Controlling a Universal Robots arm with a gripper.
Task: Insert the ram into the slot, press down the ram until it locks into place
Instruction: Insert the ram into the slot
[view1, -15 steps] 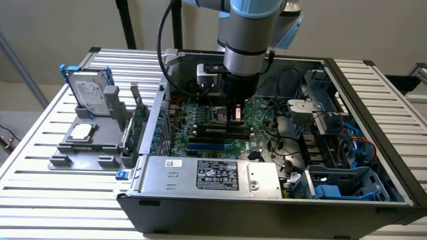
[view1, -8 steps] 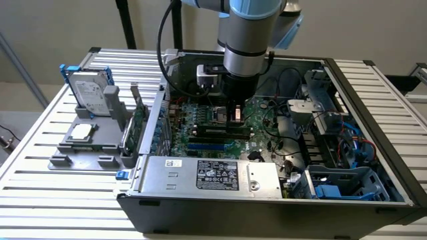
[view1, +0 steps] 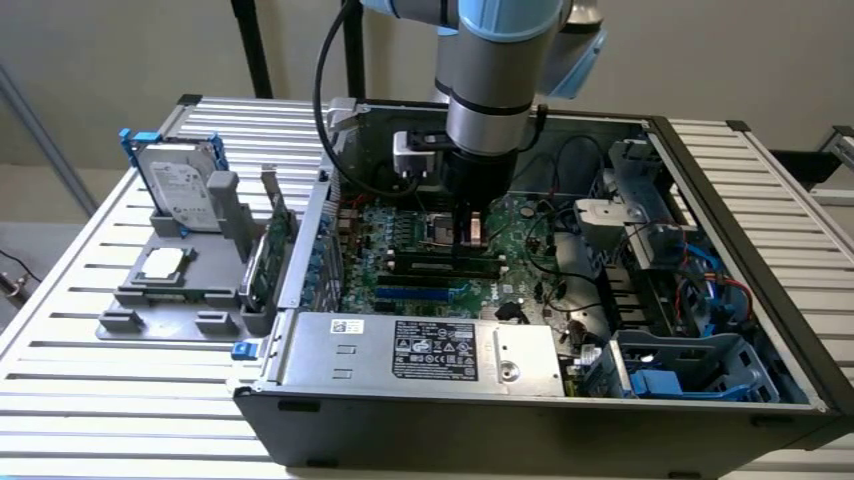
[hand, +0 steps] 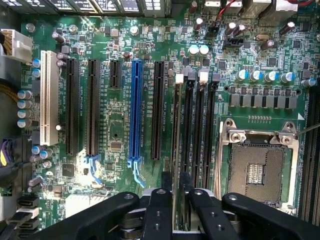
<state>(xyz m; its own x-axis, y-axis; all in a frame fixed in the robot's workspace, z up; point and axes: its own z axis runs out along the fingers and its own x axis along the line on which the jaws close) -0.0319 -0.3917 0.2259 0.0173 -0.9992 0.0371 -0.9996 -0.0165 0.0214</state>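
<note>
In the wrist view the ram (hand: 175, 130) appears edge-on as a thin pale line, held between my two black fingers (hand: 166, 184). My gripper (hand: 176, 183) is shut on its near end. The ram lies along the first of several long black slots (hand: 197, 125), the one beside the shorter black sockets, and a pale clip (hand: 180, 78) sits at that slot's far end. How deep the ram sits in the slot I cannot tell. In the exterior view the gripper (view1: 467, 236) reaches down into the open computer case, just above the row of slots (view1: 441, 264).
A blue socket (hand: 135, 105) and a white socket (hand: 49, 100) run parallel to the slots. The open CPU socket (hand: 257, 170) lies on the other side. Case walls, cables (view1: 561, 290) and the power supply (view1: 414, 350) ring the board. A grey holder (view1: 174, 285) with a hard drive (view1: 180, 185) and a green card (view1: 278, 250) stands at the exterior view's left.
</note>
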